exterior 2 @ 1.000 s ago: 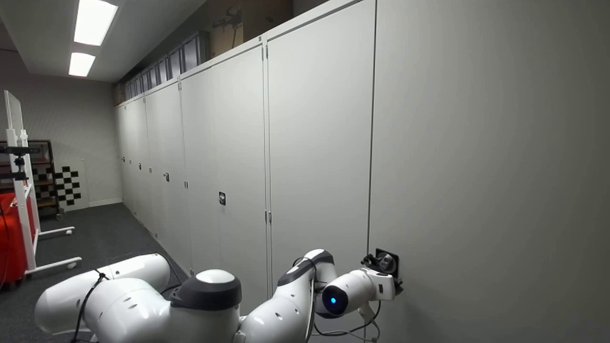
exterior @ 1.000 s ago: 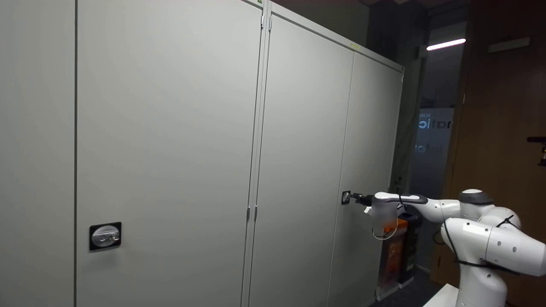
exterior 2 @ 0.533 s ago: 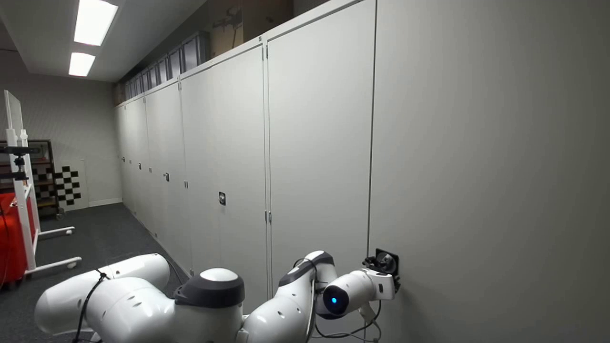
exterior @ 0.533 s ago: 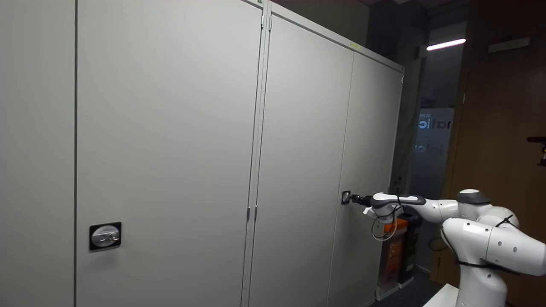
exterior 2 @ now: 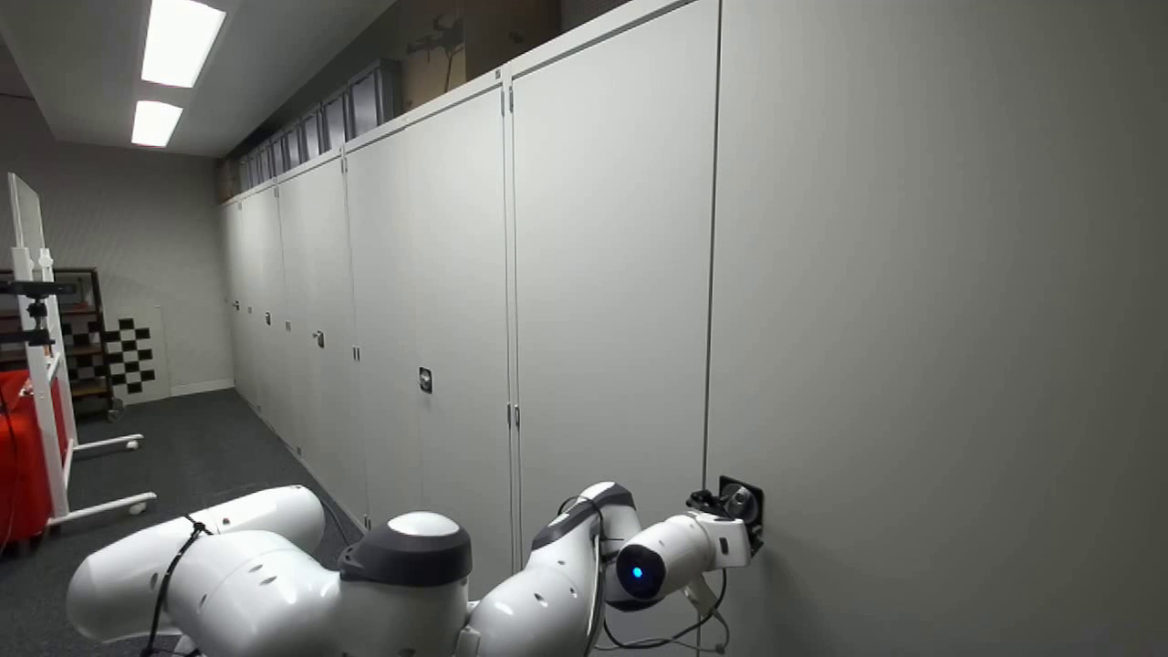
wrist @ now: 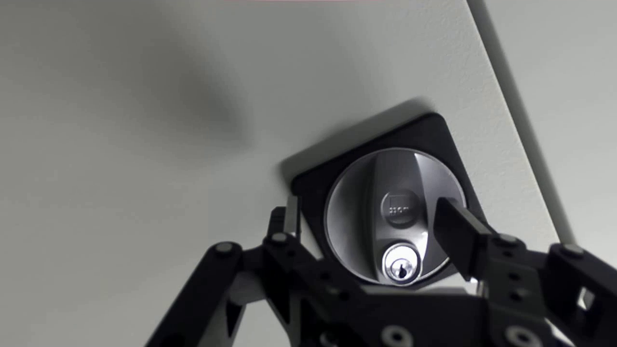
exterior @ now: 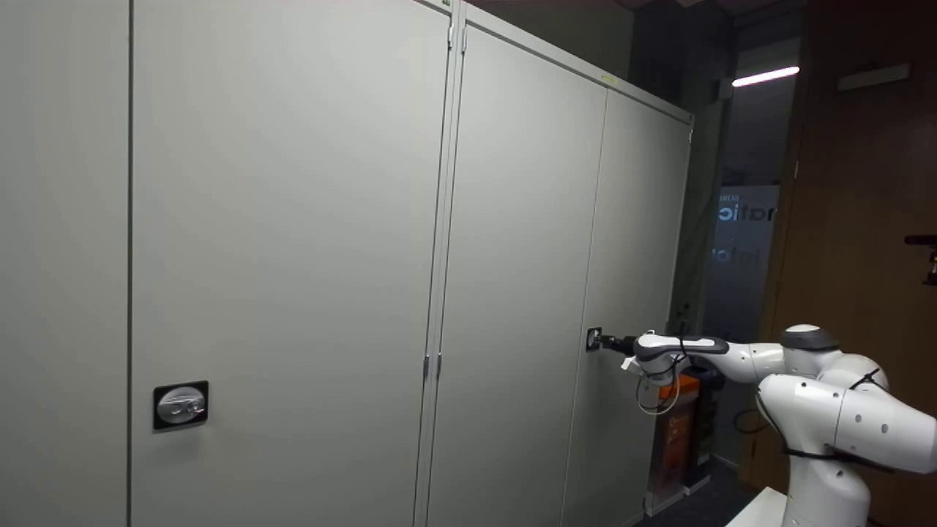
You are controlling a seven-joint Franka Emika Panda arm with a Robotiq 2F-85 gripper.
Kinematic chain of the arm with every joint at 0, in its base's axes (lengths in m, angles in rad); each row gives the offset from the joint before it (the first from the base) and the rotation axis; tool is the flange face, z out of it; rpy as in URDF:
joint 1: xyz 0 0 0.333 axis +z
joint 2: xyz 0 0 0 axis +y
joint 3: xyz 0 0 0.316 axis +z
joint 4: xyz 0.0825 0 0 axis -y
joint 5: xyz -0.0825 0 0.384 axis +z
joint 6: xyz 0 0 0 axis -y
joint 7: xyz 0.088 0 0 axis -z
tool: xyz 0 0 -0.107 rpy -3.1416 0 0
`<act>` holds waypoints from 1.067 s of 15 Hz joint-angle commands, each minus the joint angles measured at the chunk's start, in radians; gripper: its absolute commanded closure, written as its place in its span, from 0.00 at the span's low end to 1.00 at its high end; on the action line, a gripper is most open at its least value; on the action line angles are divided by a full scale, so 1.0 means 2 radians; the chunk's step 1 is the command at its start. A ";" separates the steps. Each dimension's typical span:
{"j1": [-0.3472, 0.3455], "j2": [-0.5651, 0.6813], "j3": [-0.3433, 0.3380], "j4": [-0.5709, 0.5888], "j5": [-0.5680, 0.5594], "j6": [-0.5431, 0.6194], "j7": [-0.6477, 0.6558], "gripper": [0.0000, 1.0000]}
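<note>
A round silver turn handle (wrist: pixel 397 178), set in a black square plate (wrist: pixel 308 197), is mounted on a grey cabinet door (wrist: pixel 144 231). Its raised ridge carries a keyed lock (wrist: pixel 402 264) at the lower end and stands at an angle to the plate's sides. My gripper (wrist: pixel 367 202) is open around the ridge. The left finger (wrist: pixel 292 217) is well apart from it, beyond the disc's rim; the right finger (wrist: pixel 458 236) lies over the disc, close to the ridge. Contact there I cannot tell. Both exterior views show the gripper (exterior: pixel 607 342) at this handle (exterior 2: pixel 741 502).
The door seam (wrist: pixel 520 115) runs just beside the plate. Another cabinet handle (exterior: pixel 180 405) sits farther along the row. Below the wrist hang looped cables (exterior 2: pixel 675 639). An orange bin (exterior: pixel 677 417) stands behind the arm, and a white wheeled stand (exterior 2: pixel 55 392) is across the room.
The arm has shifted slightly, and its wrist has turned a little at the handle. The cabinet doors look unmoved.
</note>
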 commanded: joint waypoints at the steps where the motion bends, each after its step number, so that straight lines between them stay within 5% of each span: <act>1: 0.010 0.000 0.003 0.008 -0.010 -0.001 -0.005 0.21; 12: 0.038 0.000 0.003 0.040 0.006 -0.002 0.007 0.29; 14: 0.041 0.000 0.002 0.044 0.008 -0.002 0.008 0.35; 15: 0.042 0.000 0.002 0.046 0.008 -0.002 0.008 0.55; 16: 0.043 0.000 0.001 0.046 0.009 -0.001 0.009 0.59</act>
